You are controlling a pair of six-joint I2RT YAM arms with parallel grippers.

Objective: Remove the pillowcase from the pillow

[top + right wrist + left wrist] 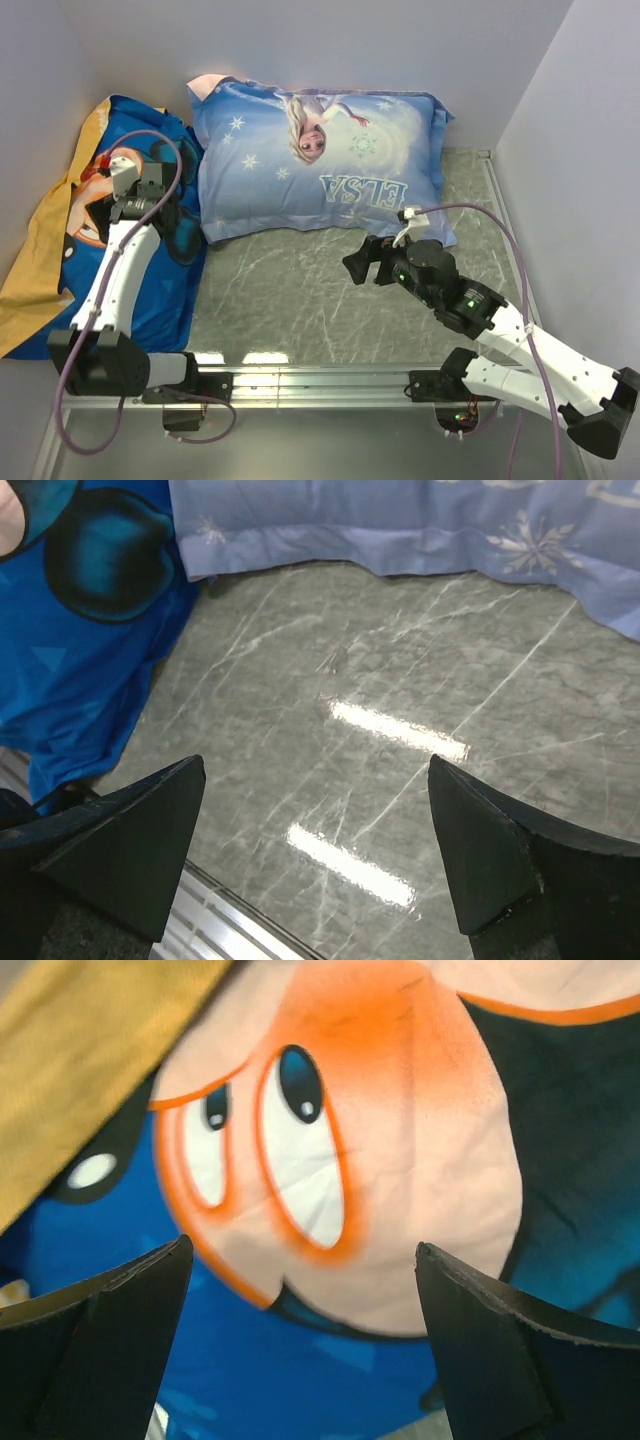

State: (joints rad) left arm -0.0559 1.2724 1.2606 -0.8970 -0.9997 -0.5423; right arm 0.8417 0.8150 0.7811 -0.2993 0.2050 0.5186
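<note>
The pillowcase (165,290) lies at the table's left side, blue side up with the big Mickey face, and its yellow-orange side (40,270) shows along the left edge. The pillow is visible. My left gripper (158,205) hangs over the pillowcase, open and empty. In the left wrist view, the left gripper (303,1250) frames Mickey's face on the pillowcase (400,1160) just below. My right gripper (360,262) stands open over the bare table; in the right wrist view the right gripper (315,765) holds nothing, with the pillowcase's blue edge (90,660) at the left.
A light blue Elsa-print pillow (320,165) lies along the back wall, its lower edge (400,520) just beyond my right gripper. The grey marble tabletop (300,290) is walled on the left, back and right. A metal rail (320,380) runs along the near edge.
</note>
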